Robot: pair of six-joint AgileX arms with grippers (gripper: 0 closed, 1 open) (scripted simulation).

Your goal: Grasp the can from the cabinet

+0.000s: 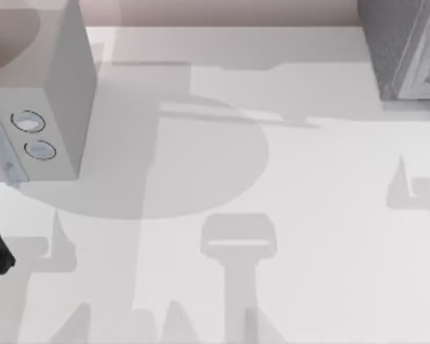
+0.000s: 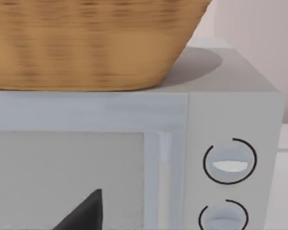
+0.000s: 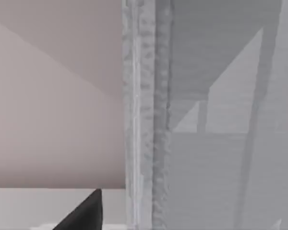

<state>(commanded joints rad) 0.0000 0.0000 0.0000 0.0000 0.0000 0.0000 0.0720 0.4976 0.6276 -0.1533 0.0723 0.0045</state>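
From above, we see a microwave (image 1: 39, 100) at ten o'clock on the white table (image 1: 308, 215) and the grey cabinet (image 1: 405, 46) at two o'clock. Our left wrist view faces the microwave's door and dials, a wicker basket (image 2: 86, 43) on top. Our right wrist view faces the cabinet's edge. We cannot locate the can, nor tell either pincer's state.

I am working in what looks like a kitchen, drawn as a plain computer scene. A pale grey microwave (image 1: 54, 93) with two round dials (image 2: 229, 161) stands at the left of a white table (image 1: 308, 236), and a woven basket (image 2: 86, 43) sits on top of it. At the far right corner stands a grey cabinet (image 1: 405, 46). Behind everything runs a bare pinkish wall (image 3: 48, 120).
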